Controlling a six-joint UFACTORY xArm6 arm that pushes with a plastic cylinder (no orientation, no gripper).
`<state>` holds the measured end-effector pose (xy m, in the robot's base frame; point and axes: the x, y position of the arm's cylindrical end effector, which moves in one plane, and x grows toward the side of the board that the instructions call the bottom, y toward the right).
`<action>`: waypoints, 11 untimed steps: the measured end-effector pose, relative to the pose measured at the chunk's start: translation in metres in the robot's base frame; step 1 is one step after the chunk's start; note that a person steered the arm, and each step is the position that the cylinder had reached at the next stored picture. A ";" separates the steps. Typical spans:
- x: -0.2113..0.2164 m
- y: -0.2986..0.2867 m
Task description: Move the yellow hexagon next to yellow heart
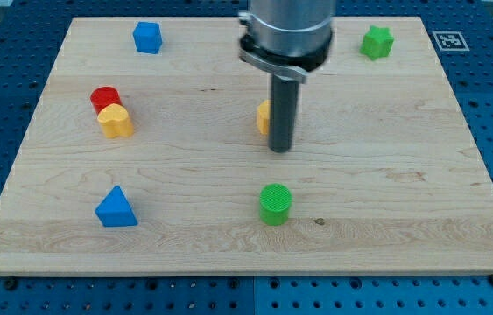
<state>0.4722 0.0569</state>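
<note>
The yellow hexagon (264, 116) lies near the board's middle, mostly hidden behind my rod; only its left edge shows. My tip (280, 149) rests on the board just to the right of and slightly below the hexagon, touching or nearly touching it. The yellow heart (116, 122) lies at the view's left, far from the hexagon, touching the red cylinder (104, 98) just above it.
A blue block (147, 38) sits at the top left, a green block (376, 42) at the top right. A blue triangle (116, 208) lies at the bottom left and a green cylinder (275, 203) at the bottom middle. The wooden board (404, 175) lies on a blue perforated table.
</note>
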 end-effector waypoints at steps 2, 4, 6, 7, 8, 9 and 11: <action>-0.043 0.070; -0.062 -0.046; -0.062 -0.056; -0.044 -0.023; -0.027 -0.036; -0.027 -0.097; -0.031 -0.135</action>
